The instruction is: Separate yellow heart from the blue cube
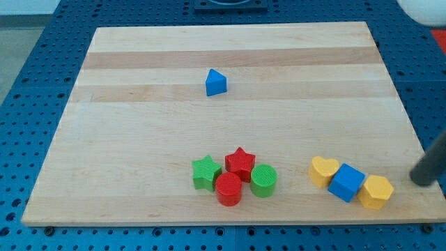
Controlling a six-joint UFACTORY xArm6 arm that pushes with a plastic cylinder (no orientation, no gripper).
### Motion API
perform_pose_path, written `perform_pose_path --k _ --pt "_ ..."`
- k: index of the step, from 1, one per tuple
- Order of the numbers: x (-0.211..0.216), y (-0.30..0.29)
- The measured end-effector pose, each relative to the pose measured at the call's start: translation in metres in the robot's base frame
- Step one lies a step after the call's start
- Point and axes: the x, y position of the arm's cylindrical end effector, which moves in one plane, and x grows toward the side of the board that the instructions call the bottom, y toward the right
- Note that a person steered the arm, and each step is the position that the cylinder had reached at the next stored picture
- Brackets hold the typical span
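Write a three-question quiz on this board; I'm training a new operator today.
1. True or false: the yellow heart touches the blue cube.
2. Which block sits on the cube's other side? A) yellow hexagon B) red star C) blue triangular block
3. My tip is at the view's ____ edge.

Key: 1 true; 2 A; 3 right.

a pale wooden board (230,139) with lengthwise grain bands fills most of the view. around it on every side lies a blue perforated surface (35,84) dotted with regular holes. a dark fixture (230,4) sits at the view's top edge, a white rounded shape (425,10) in the top right corner. light is even.
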Motion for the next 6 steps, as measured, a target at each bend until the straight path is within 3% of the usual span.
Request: perform_pose_path --k 1,4,6 --pt "0.035 -0.004" --pt "0.035 -0.101" --pt "0.012 -0.155"
